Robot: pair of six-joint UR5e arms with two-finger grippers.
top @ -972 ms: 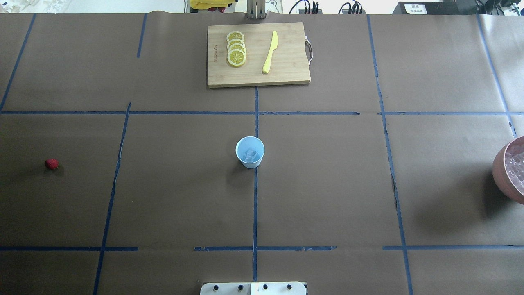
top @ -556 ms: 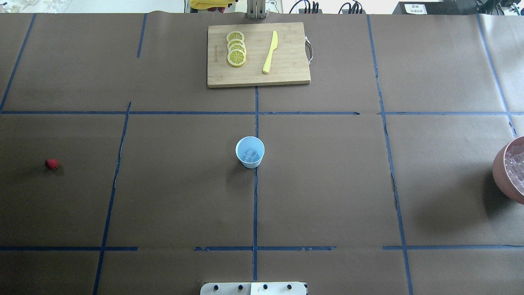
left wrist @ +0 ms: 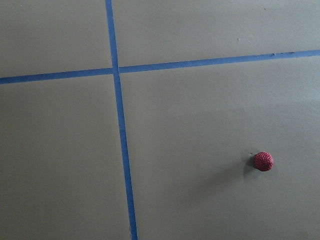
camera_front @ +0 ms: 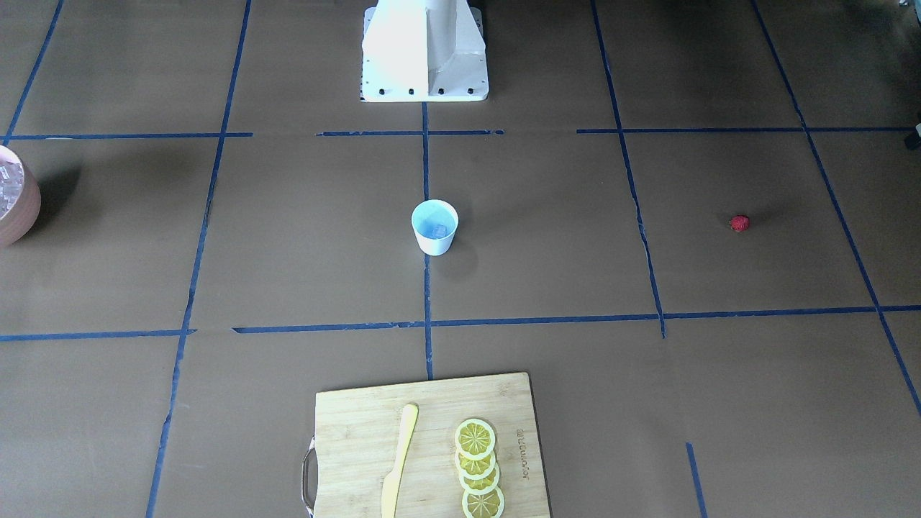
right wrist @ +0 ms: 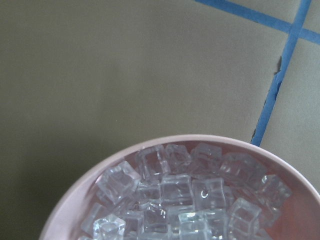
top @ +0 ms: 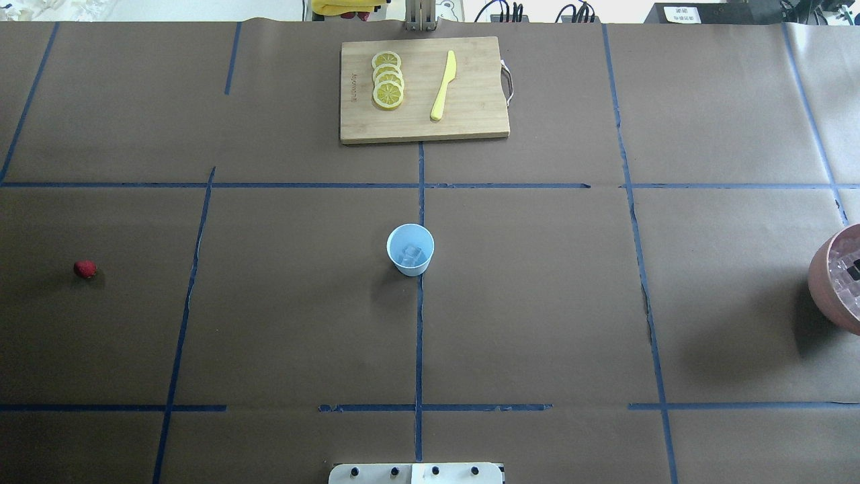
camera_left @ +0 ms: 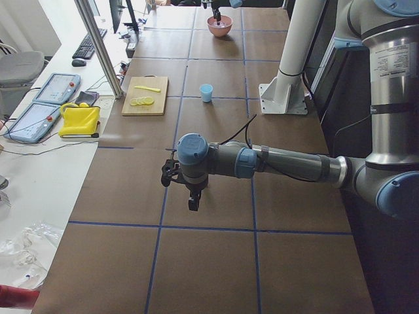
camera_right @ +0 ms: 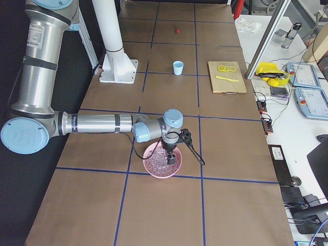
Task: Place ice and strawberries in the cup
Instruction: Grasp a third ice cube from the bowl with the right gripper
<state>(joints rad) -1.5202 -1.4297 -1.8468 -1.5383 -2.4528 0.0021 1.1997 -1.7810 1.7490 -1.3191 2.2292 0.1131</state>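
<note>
The white cup (top: 410, 250) with a pale blue inside stands upright at the table's middle, with ice (top: 411, 255) in it. It also shows in the front view (camera_front: 434, 227). The red strawberry (top: 84, 269) lies alone far left; it shows in the left wrist view (left wrist: 263, 161). My left gripper (camera_left: 193, 201) hangs above the table near that side; I cannot tell if it is open. My right gripper (camera_right: 173, 159) reaches down into the pinkish bowl (camera_right: 154, 165) of ice cubes (right wrist: 175, 192); I cannot tell if it is open. No fingers show in either wrist view.
A wooden cutting board (top: 470, 107) at the far middle carries lemon slices (top: 388, 79) and a yellow knife (top: 443, 86). The ice bowl (top: 821, 282) sits at the right edge of the overhead view. The robot base (camera_front: 424, 50) stands at the near middle.
A small dark part of my right gripper has come into the overhead view over the ice bowl. The cup, strawberry and board have not moved.
</note>
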